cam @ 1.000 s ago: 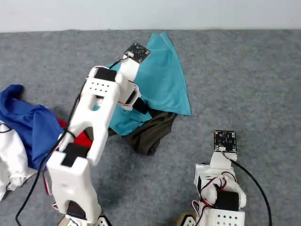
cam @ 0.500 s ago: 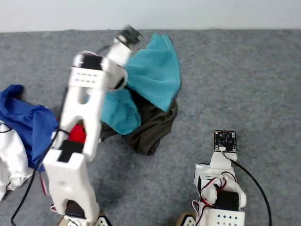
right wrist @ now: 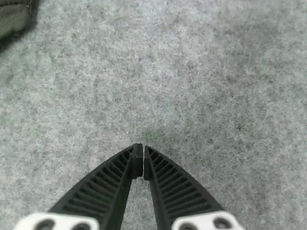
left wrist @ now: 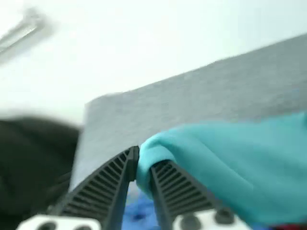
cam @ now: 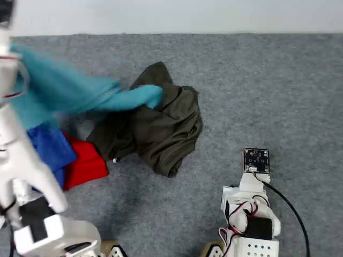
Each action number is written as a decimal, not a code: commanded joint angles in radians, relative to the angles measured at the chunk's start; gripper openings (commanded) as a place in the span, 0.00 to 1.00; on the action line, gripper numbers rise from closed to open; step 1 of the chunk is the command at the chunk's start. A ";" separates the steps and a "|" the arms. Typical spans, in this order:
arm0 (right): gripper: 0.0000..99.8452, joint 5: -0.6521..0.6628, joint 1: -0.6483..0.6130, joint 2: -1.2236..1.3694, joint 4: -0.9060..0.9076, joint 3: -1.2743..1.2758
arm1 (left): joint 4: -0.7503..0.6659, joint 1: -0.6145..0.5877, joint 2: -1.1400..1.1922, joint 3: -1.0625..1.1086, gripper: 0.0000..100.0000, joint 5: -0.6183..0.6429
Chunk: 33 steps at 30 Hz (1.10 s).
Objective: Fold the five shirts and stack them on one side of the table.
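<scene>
Over grey table (cam: pixel 268 80) — teal shirt (left wrist: pixel 230 158) pinched between left fingers (left wrist: pixel 103 188).

No readable text, labels, numbers or signs on anything.

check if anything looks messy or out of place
Nothing is folded: the teal shirt, pinched in the left gripper, trails across the crumpled dark shirt, with the red shirt and blue shirt bunched beside it.
</scene>
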 commanded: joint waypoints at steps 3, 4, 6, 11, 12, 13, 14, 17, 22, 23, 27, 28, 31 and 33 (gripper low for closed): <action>0.01 -0.005 -0.004 -0.008 0.002 0.015 | -0.028 -0.239 -0.052 -0.035 0.01 -0.043; 0.01 -0.005 -0.004 -0.008 0.002 0.015 | -0.040 -0.275 -0.051 -0.035 0.01 -0.043; 0.01 -0.005 -0.004 -0.008 0.002 0.015 | -0.072 -0.342 -0.054 -0.035 0.01 -0.043; 0.01 -0.005 -0.004 -0.008 0.002 0.015 | -0.109 -0.443 -0.060 -0.036 0.01 -0.038; 0.01 -0.005 -0.004 -0.008 0.002 0.015 | -0.103 -0.450 -0.060 -0.033 0.01 -0.038; 0.01 -0.005 -0.004 -0.008 0.002 0.015 | -0.089 -0.451 -0.054 -0.033 0.01 -0.040; 0.01 -0.005 -0.004 -0.008 0.002 0.015 | -0.078 -0.451 -0.052 -0.033 0.02 -0.040; 0.01 -0.005 -0.004 -0.008 0.002 0.015 | -0.026 -0.451 -0.060 -0.035 0.04 -0.041; 0.01 -0.005 -0.004 -0.008 0.002 0.015 | 0.101 -0.453 -0.061 -0.042 0.26 -0.037; 0.01 -0.005 -0.004 -0.008 0.002 0.015 | 0.132 -0.453 -0.061 -0.042 0.27 -0.029; 0.01 -0.005 -0.004 -0.008 0.002 0.015 | 0.245 -0.448 -0.087 -0.074 0.27 -0.003; 0.01 -0.005 -0.004 -0.008 0.002 0.015 | 0.247 -0.445 -0.103 -0.074 0.27 0.000; 0.01 -0.005 -0.004 -0.008 0.002 0.015 | 0.245 -0.443 -0.176 -0.061 0.27 0.021; 0.01 -0.005 -0.004 -0.008 0.002 0.015 | 0.245 -0.413 -0.233 -0.031 0.27 0.048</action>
